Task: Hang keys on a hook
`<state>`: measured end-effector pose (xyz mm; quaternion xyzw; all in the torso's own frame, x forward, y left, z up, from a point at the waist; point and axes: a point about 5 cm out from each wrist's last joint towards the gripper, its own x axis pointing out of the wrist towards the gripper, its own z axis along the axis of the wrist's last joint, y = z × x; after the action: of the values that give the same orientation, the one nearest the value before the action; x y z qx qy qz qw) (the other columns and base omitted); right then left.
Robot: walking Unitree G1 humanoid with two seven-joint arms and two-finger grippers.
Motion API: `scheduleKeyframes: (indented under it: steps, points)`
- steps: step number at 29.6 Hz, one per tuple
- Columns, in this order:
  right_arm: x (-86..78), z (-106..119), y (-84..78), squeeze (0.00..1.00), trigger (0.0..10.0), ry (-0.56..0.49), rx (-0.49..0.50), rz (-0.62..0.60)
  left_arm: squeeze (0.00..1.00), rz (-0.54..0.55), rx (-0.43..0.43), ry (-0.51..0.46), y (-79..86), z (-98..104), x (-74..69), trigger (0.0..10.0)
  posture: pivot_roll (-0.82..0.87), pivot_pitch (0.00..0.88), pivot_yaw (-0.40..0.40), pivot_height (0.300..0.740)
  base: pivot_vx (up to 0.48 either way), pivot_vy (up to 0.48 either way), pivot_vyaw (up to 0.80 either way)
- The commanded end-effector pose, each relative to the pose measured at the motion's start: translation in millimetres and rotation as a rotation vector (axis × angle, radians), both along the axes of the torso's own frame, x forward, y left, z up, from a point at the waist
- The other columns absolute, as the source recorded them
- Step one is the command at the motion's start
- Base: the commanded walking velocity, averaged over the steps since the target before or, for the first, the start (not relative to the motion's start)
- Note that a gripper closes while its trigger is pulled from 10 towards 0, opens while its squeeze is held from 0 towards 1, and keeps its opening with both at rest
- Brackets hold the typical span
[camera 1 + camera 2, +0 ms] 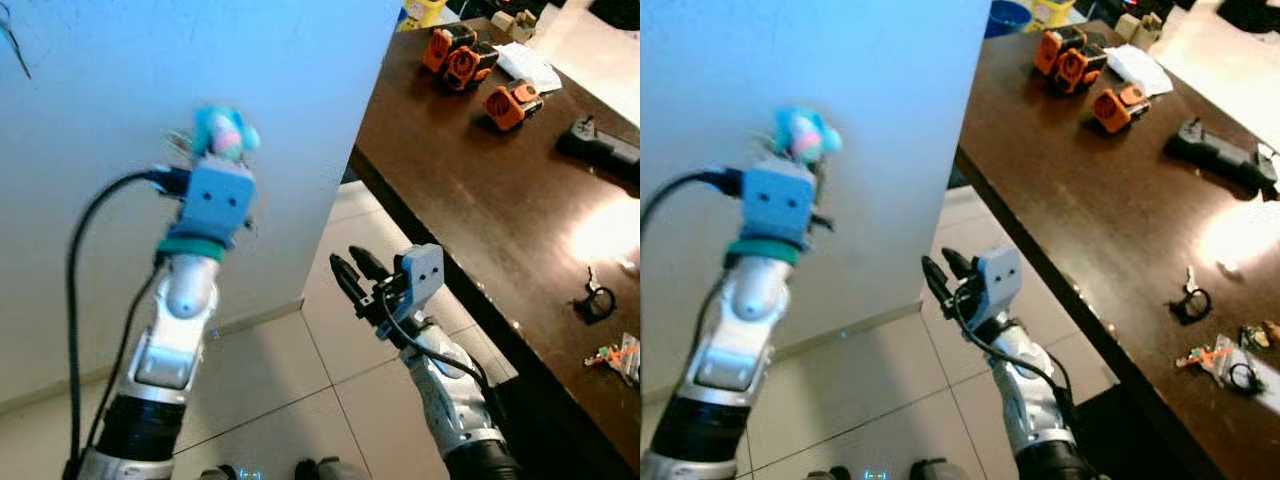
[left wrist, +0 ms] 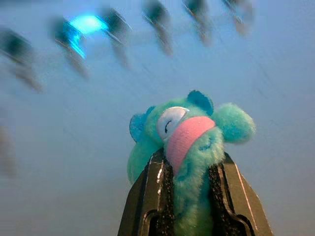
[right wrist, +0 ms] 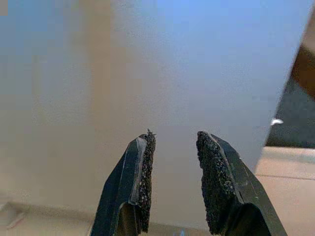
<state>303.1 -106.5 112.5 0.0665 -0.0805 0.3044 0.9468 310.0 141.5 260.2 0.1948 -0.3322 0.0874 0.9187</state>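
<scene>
Wall (image 1: 120, 200), pale blue, takes up most of what lies ahead of me, with tiled floor (image 1: 300, 400) below and the dark brown table (image 1: 480, 200) running off to my right. On the table: orange blocks (image 1: 465, 60), a black device (image 1: 600, 145), small bits near the edge. My left tool (image 2: 189, 196) is raised toward the wall and closed on the keychain plush (image 2: 189, 142), a teal fuzzy toy with a pink band, pinched between both pads. Judgement: plush is soft and light, compresses under grip, unlikely to slip; the hanging end would be a ring or loop, not the toy. My right tool (image 3: 174, 167) is held a little above table height, fingers parted, nothing between them. Hard to make out: dark smeared shapes (image 2: 157, 19) along the wall in the left wrist view may be hooks, too blurred to confirm. Keys and ring themselves I cannot distinguish; the plush hides them.
</scene>
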Motion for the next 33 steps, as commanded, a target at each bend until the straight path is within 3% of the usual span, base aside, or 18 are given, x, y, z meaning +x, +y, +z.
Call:
scheduleKeyframes:
  steps: [1, 5, 9, 10, 14, 19, 21, 24, 30, 33]
  points:
    - [-3.7, -5.3, -3.1, 0.00, 10.0, 0.026, 0.003, 0.009, 0.00, 0.006, 0.014, -0.032, -1.8, 3.3, -3.4, 10.0, -0.09, 0.087, -0.070, 0.740, 0.000, 0.000, 0.00]
    - [-14.3, -37.5, -5.7, 0.00, 10.0, 0.141, -0.055, 0.043, 0.00, 0.051, 0.180, -0.219, -2.5, 31.1, -20.2, 10.0, -0.08, 0.094, -0.082, 0.740, 0.000, 0.000, 0.00]
    - [-15.6, -42.8, -7.4, 0.00, 10.0, 0.164, -0.058, 0.036, 0.00, 0.030, 0.216, -0.241, -8.8, 32.9, -22.3, 10.0, -0.07, 0.098, -0.087, 0.740, 0.000, 0.000, 0.00]
    - [-13.0, -41.1, -6.7, 0.00, 10.0, 0.161, -0.058, 0.031, 0.00, 0.025, 0.216, -0.246, -16.8, 34.3, -16.0, 10.0, -0.07, 0.104, -0.088, 0.740, 0.000, 0.000, 0.00]
    - [-9.0, -36.2, -4.7, 0.00, 10.0, 0.146, -0.053, 0.030, 0.00, 0.030, 0.206, -0.239, -21.5, 37.4, -6.7, 10.0, -0.07, 0.109, -0.088, 0.740, 0.000, 0.000, 0.00]
    - [-4.4, -27.4, 0.0, 0.00, 10.0, 0.118, -0.038, 0.037, 0.00, -0.037, 0.076, -0.130, -25.2, 40.0, 16.6, 10.0, -0.08, 0.119, -0.082, 0.740, 0.000, 0.000, 0.00]
    - [-3.7, -23.4, 3.5, 0.00, 10.0, 0.098, -0.027, 0.047, 0.00, -0.153, -0.006, -0.064, -26.3, 47.8, 28.8, 10.0, -0.09, 0.129, -0.076, 0.740, 0.000, 0.000, 0.00]
    - [-3.8, -21.4, 5.7, 0.00, 10.0, 0.089, -0.021, 0.052, 0.00, -0.245, -0.049, -0.035, -27.1, 54.2, 33.6, 10.0, -0.09, 0.139, -0.072, 0.740, 0.000, 0.000, 0.00]
    - [-3.4, -13.1, 13.0, 0.00, 10.0, 0.058, -0.004, 0.071, 0.00, -0.333, -0.138, -0.080, -16.8, 82.7, 41.8, 10.0, -0.10, 0.154, -0.070, 0.740, 0.000, 0.000, 0.00]
    - [-3.2, -10.4, 14.4, 0.00, 10.0, 0.051, 0.002, 0.074, 0.00, -0.333, -0.139, -0.114, -12.6, 91.1, 41.2, 10.0, -0.10, 0.157, -0.070, 0.740, 0.000, 0.000, 0.00]
